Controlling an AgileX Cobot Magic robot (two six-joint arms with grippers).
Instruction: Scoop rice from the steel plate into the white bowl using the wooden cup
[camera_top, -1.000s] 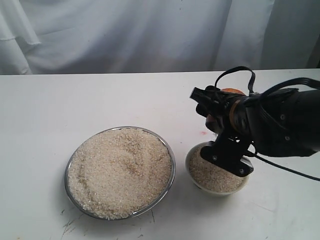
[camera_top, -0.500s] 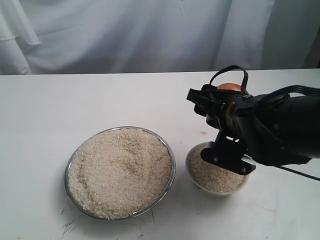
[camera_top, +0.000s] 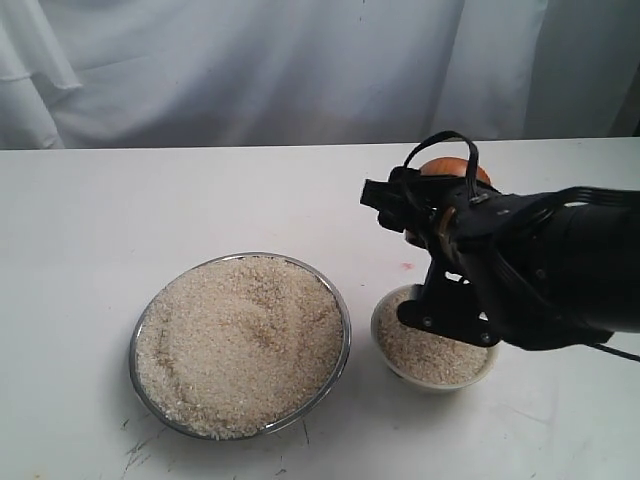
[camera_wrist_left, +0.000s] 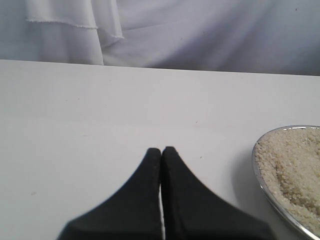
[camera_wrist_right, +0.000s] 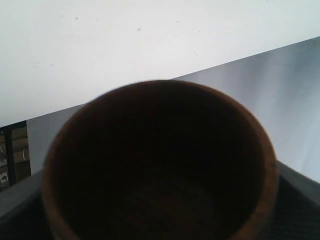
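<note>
We log rice (camera_top: 240, 340) heaped in the steel plate (camera_top: 133, 345), lower left-centre. The white bowl (camera_top: 430, 383) sits just right, part-filled. The reddish-brown wooden cup (camera_top: 455, 170) is higher, right of centre.

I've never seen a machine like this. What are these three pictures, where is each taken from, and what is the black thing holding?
This is a robot with two arms, each ending in a pincer-like tool. The wide picture comes from a camera apart from the arms. It shows a white table with a steel plate heaped with rice and, beside it, a small white bowl partly filled with rice. Near the bowl, the right tool holds a wooden cup. The other two pictures come from cameras on the wrists. One looks straight into the cup; its inside is too dark to tell if rice is in it. The other shows the left tool, closed on nothing, with the plate's edge nearby.
</note>
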